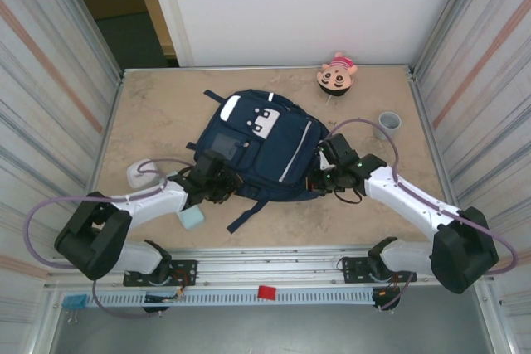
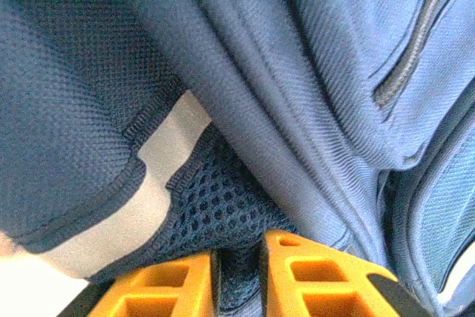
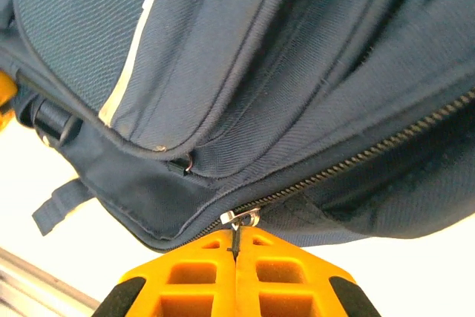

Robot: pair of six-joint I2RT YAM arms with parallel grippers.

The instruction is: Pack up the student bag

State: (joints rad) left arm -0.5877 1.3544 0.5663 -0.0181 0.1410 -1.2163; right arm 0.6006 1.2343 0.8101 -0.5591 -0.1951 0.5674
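Note:
The student bag (image 1: pixel 265 143), navy with white patches and a grey square, lies flat in the middle of the table. My left gripper (image 1: pixel 220 181) is at its near left edge. In the left wrist view its orange fingers (image 2: pixel 237 269) are closing on a fold of the bag's dark mesh fabric (image 2: pixel 223 206), beside a white trim band. My right gripper (image 1: pixel 325 178) is at the bag's near right edge. In the right wrist view it (image 3: pixel 236 246) is shut on the pull of the silver zipper slider (image 3: pixel 241 218) on the main zip.
A cartoon-face plush (image 1: pixel 336 76) lies at the back of the table and a grey cup (image 1: pixel 387 124) at the right. A clear container (image 1: pixel 141 174) and a light blue block (image 1: pixel 192 218) sit by the left arm. A loose strap (image 1: pixel 249 213) trails toward the near edge. Corrugated walls stand on both sides.

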